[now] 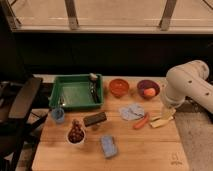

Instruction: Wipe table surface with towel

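Note:
The table surface (145, 150) is a light-brown wooden top that fills the lower half of the camera view. The towel (131, 111), a small wrinkled pale blue-grey cloth, lies flat right of the table's centre. My white arm (187, 82) reaches in from the right edge. Its gripper (162, 120) hangs high over the table's right side, a short way right of the towel and apart from it. The pale fingers stand open with nothing between them.
A green tray (65, 97) sits at the back left, with an orange bowl (119, 87) and a purple bowl (148, 90) holding an orange fruit beside it. In front are a blue cup (58, 115), a white bowl (76, 135), a dark block (94, 119), a blue sponge (108, 146) and an orange stick (141, 121). A black chair (20, 107) stands left.

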Robot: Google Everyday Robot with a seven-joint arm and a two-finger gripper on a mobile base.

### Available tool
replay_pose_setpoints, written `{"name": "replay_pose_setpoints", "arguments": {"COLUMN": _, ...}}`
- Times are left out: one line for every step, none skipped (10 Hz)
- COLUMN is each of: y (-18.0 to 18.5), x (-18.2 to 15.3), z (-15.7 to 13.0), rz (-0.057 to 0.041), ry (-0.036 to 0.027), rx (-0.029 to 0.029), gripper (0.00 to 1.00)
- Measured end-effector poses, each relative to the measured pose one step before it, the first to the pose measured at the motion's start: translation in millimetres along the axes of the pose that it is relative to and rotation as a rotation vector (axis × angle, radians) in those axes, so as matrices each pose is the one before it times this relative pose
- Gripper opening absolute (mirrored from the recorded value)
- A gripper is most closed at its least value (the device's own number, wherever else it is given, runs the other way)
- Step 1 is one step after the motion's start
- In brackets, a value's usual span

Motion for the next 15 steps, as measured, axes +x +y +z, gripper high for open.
{"name": "replay_pose_setpoints", "arguments": {"y": 0.12, "x": 0.38, "z": -0.05, "rz": 0.00051, "ry": 0.00032, "rx": 0.00016, "gripper": 0.65}}
{"name": "replay_pose_setpoints", "arguments": {"y": -0.18, "x": -0.37, "z": 0.01, "rz": -0.00062, "ry": -0.00014, "rx": 0.00002, "gripper": 0.65}}
{"name": "replay_pose_setpoints", "arguments": {"y": 0.03, "x": 0.08, "z": 0.03, "rz": 0.00004, "ry": 0.00012, "rx": -0.00004, "gripper": 0.65}}
{"name": "replay_pose_setpoints", "arguments": {"y": -0.01, "x": 0.13, "z": 0.0, "rz": 0.00006, "ry": 0.00027, "rx": 0.00013, "gripper": 0.65}}
{"name": "replay_pose_setpoints", "arguments": {"y": 0.09, "x": 0.09, "z": 0.12, "rz": 0.00034, "ry": -0.00027, "rx": -0.00018, "gripper": 0.65}}
{"name": "replay_pose_setpoints", "arguments": {"y": 0.21, "x": 0.43, "z": 0.05, "rz": 0.00073, "ry": 0.00016, "rx": -0.0001, "gripper": 0.65}}
{"name": "replay_pose_setpoints", "arguments": {"y": 0.04, "x": -0.03, "z": 0.05, "rz": 0.0, "ry": -0.00008, "rx": -0.00013, "gripper": 0.65}}
{"name": "replay_pose_setpoints", "arguments": {"y": -0.09, "x": -0.27, "z": 0.01, "rz": -0.00048, "ry": -0.0001, "rx": -0.00002, "gripper": 0.65}}
{"name": "replay_pose_setpoints", "arguments": {"y": 0.1, "x": 0.22, "z": 0.01, "rz": 0.00033, "ry": 0.00012, "rx": -0.00002, "gripper": 0.65}}
{"name": "replay_pose_setpoints", "arguments": {"y": -0.31, "x": 0.01, "z": -0.17, "rz": 0.00021, "ry": -0.00027, "rx": 0.00053, "gripper": 0.65}}
{"name": "replay_pose_setpoints", "arguments": {"y": -1.48, "x": 0.43, "z": -0.75, "rz": -0.00137, "ry": -0.00202, "rx": 0.00279, "gripper": 0.65}}
{"name": "replay_pose_setpoints", "arguments": {"y": -4.55, "x": -0.06, "z": -0.63, "rz": -0.01535, "ry": -0.01643, "rx": 0.00349, "gripper": 0.65}}
{"name": "replay_pose_setpoints", "arguments": {"y": -10.37, "x": -8.67, "z": 3.64, "rz": -0.03933, "ry": -0.01981, "rx": -0.00041, "gripper": 0.65}}
{"name": "replay_pose_setpoints", "arguments": {"y": -12.91, "x": -15.03, "z": 7.92, "rz": -0.04046, "ry": -0.0171, "rx": -0.00259, "gripper": 0.65}}
{"name": "replay_pose_setpoints", "arguments": {"y": -5.48, "x": -12.74, "z": 8.13, "rz": -0.02621, "ry": -0.01482, "rx": -0.00777, "gripper": 0.65}}
